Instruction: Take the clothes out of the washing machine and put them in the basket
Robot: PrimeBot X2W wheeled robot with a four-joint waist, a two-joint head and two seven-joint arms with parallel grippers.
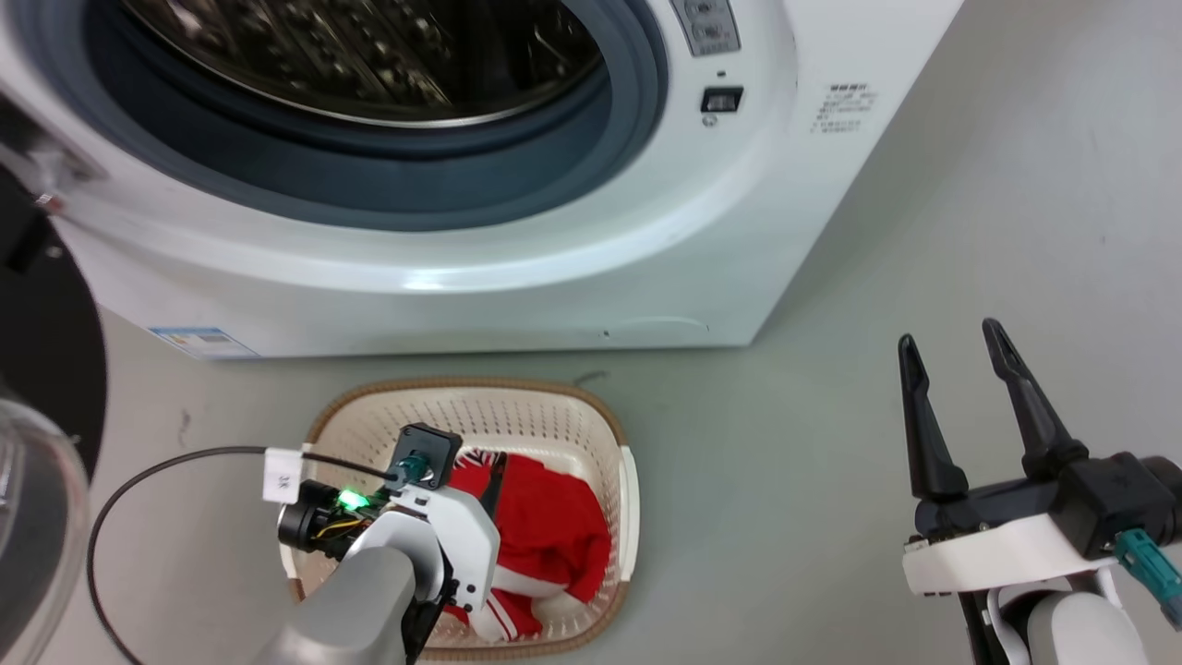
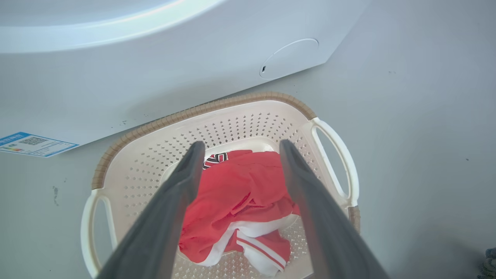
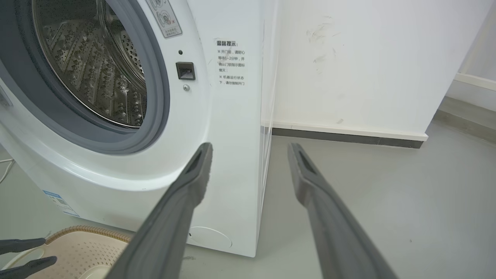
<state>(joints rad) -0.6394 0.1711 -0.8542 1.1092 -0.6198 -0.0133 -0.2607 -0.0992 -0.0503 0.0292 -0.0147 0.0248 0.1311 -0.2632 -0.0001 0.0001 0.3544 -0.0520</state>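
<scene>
The red clothes (image 2: pixel 240 193) with white striped trim lie heaped in the cream basket (image 2: pixel 193 113), which stands on the floor in front of the washing machine (image 1: pixel 554 240). My left gripper (image 2: pixel 242 144) hangs open just above the heap with nothing between its fingers. One of its fingers (image 1: pixel 496 480) shows over the clothes (image 1: pixel 554 526) in the head view. The washing machine's door is open, and the part of the drum (image 3: pixel 97 77) I can see is bare steel. My right gripper (image 1: pixel 951 337) is open over the floor to the right, well away from the basket (image 1: pixel 517 402).
The open glass door (image 1: pixel 37 443) stands at the far left. A black cable (image 1: pixel 138 480) loops from my left wrist over the floor. A white wall with a dark skirting (image 3: pixel 348 135) runs behind the machine. Grey floor (image 1: pixel 785 480) lies between the basket and my right gripper.
</scene>
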